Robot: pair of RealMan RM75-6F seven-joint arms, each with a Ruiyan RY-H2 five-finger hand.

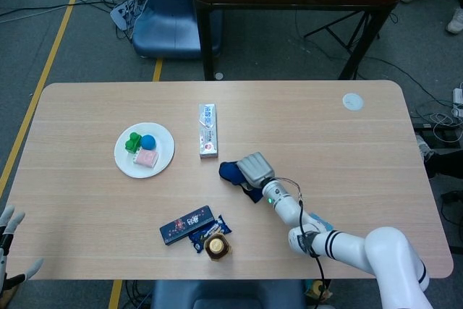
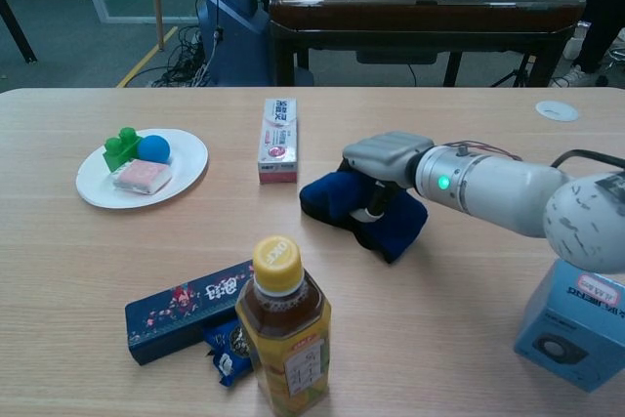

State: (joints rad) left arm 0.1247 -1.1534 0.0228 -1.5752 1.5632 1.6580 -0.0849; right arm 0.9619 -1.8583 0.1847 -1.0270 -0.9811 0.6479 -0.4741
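Observation:
My right hand (image 1: 255, 169) lies on top of a dark blue cloth (image 1: 232, 172) near the middle of the table, its fingers dug down into the folds and holding it. The chest view shows the same hand (image 2: 388, 156) over the bunched cloth (image 2: 342, 204), which spreads out to the hand's left and front. A green light glows on the wrist. My left hand (image 1: 9, 247) hangs off the table's near left corner with fingers spread, holding nothing.
A white plate (image 1: 163, 159) at the left carries a green block, a blue ball and a pink piece. A toothpaste box (image 1: 207, 129) lies beyond the cloth. Near the front edge sit a dark blue box (image 1: 187, 224), a snack packet and a yellow-capped tea bottle (image 2: 283, 332). A light blue box (image 2: 576, 324) stands front right.

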